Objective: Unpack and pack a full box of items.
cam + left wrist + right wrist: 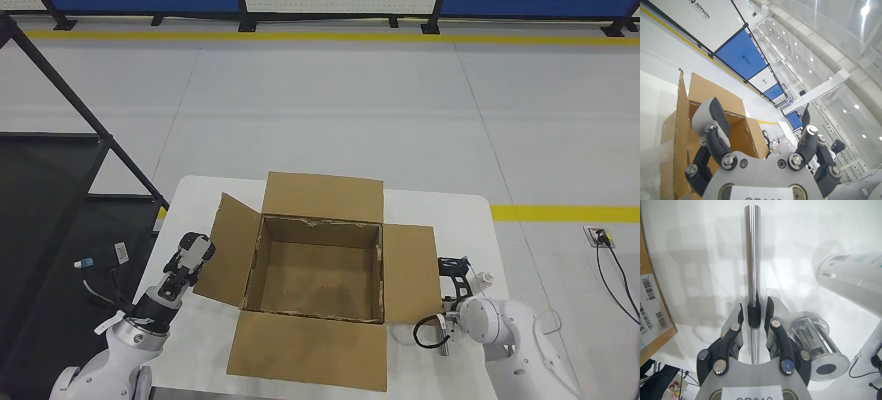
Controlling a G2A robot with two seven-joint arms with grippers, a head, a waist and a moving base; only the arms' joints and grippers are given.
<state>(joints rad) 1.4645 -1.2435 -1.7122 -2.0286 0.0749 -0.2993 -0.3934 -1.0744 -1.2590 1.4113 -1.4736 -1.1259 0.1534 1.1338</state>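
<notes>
While a brown cardboard box (pixel 322 195) sits open at the middle of the white table (pixel 460 215), its four flaps are folded outward, one toward each edge of the table, and its plain brown floor shows with no items on it. The cut edges of the flaps look ragged, and the flap (pixel 653 306) nearest the right arm carries white barcode labels (pixel 647 289). The left gripper (pixel 198 246) is by the left edge of the table, just beside the box's left flap; from its wrist camera it (pixel 761 106) points up past the box wall (pixel 715 89) with its two black-padded fingers spread wide and nothing between them. The right gripper (pixel 453 268) is toward the right edge of the table, just beside the right flap. Its wrist camera shows the gripper (pixel 755 303) straddling a polished steel rod (pixel 752 256) with a black band around it, lying on the white surface; the fingers stand slightly apart, with a narrow gap on each side of the band. Just beside that gripper lies a metal spool (pixel 815 344) with a wide flange at each end, and farther off a white cylindrical bottle (pixel 849 275) stands upright.
</notes>
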